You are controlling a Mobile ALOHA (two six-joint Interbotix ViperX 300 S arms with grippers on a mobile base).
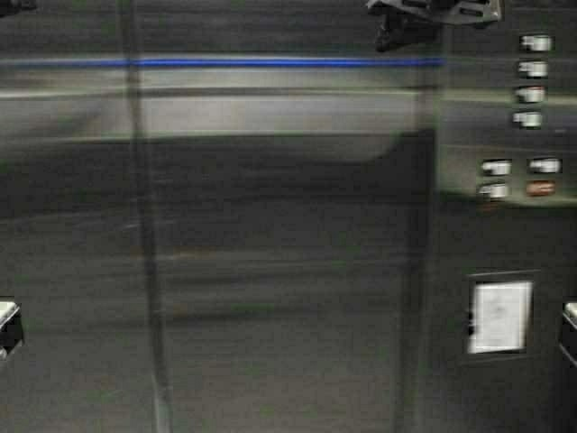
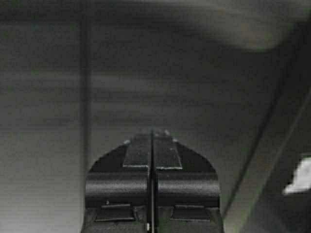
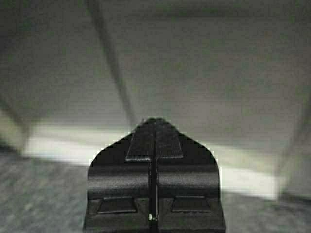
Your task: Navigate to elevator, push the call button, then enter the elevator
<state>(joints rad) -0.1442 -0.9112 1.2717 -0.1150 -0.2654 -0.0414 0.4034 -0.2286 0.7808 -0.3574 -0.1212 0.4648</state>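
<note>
The elevator's brushed steel wall [image 1: 270,225] fills the high view at close range, with a vertical seam [image 1: 149,271] left of centre and a blue line [image 1: 270,62] across the top. The call button is out of view. My left gripper [image 2: 152,133] is shut and empty, pointing at a steel panel [image 2: 194,87]. My right gripper [image 3: 154,122] is shut and empty, pointing down at the foot of a steel wall [image 3: 204,73]. In the high view only parts of each arm show, at the lower left edge [image 1: 7,327], the lower right edge [image 1: 570,329] and the top edge.
A cabin control panel with several lit buttons [image 1: 532,68] is on the right, and a framed white notice [image 1: 499,316] hangs below it. My right gripper [image 1: 424,18] hangs at the top edge. The grey floor [image 3: 43,194] meets a bright strip at the wall's foot.
</note>
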